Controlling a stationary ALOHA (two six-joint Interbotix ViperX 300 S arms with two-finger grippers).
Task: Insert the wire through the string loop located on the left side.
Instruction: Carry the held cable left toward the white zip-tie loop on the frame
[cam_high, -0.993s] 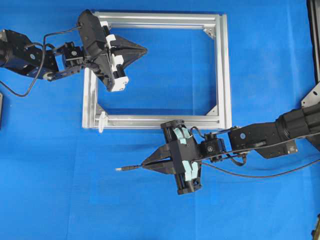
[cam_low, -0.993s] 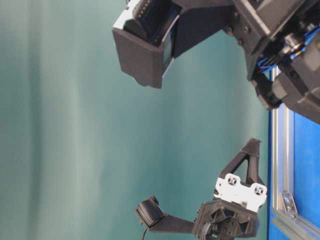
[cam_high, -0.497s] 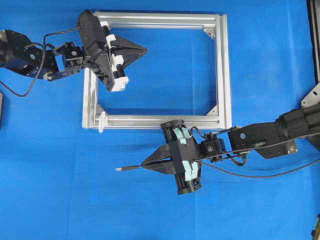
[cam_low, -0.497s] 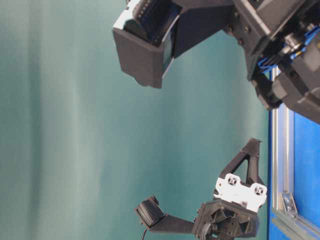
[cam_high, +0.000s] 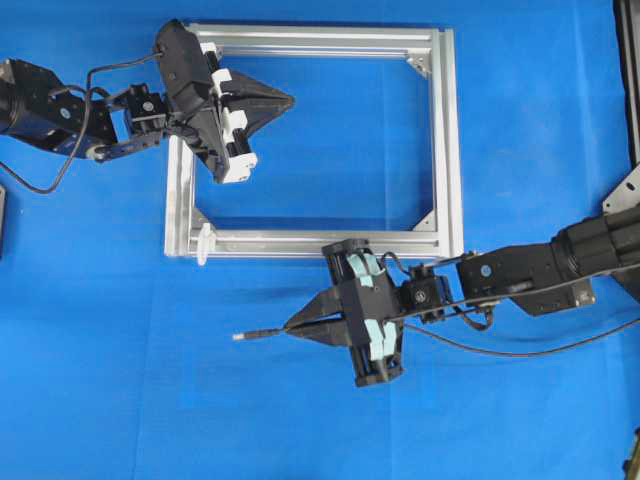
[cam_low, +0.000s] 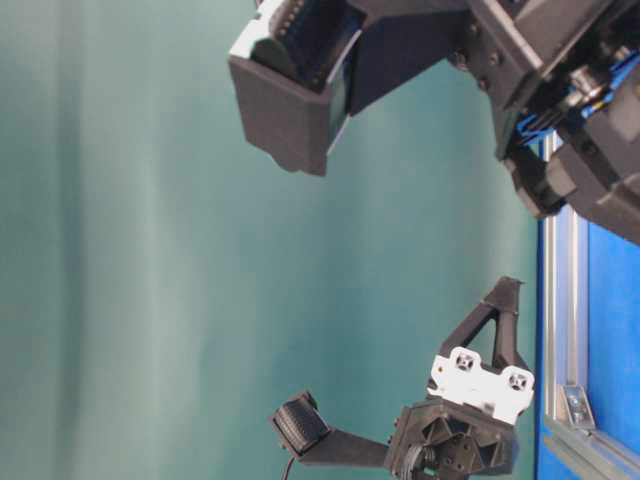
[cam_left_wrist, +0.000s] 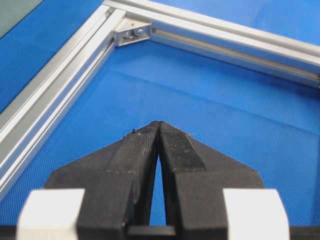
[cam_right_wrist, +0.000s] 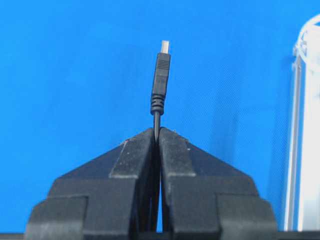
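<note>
My right gripper (cam_high: 288, 328) is shut on the thin black wire (cam_high: 252, 336). It hovers over the blue cloth just in front of the silver frame's (cam_high: 446, 150) near bar. The wire's dark plug (cam_right_wrist: 161, 80) sticks straight out past the closed fingertips (cam_right_wrist: 172, 142), its silvery tip pointing left. The white string loop (cam_high: 204, 243) stands at the frame's near left corner, left of the plug and a little farther back. In the right wrist view the string loop (cam_right_wrist: 301, 42) curves in at the upper right edge. My left gripper (cam_high: 290, 99) is shut on nothing above the frame's far left part.
A triangular corner bracket (cam_left_wrist: 131, 32) sits ahead of the left gripper (cam_left_wrist: 159, 124) where two frame bars meet. The wire trails right under the right arm (cam_high: 540, 278). A black fixture (cam_high: 630, 60) stands at the right edge.
My right gripper with the wire has stayed where it was. The left arm has not moved.
</note>
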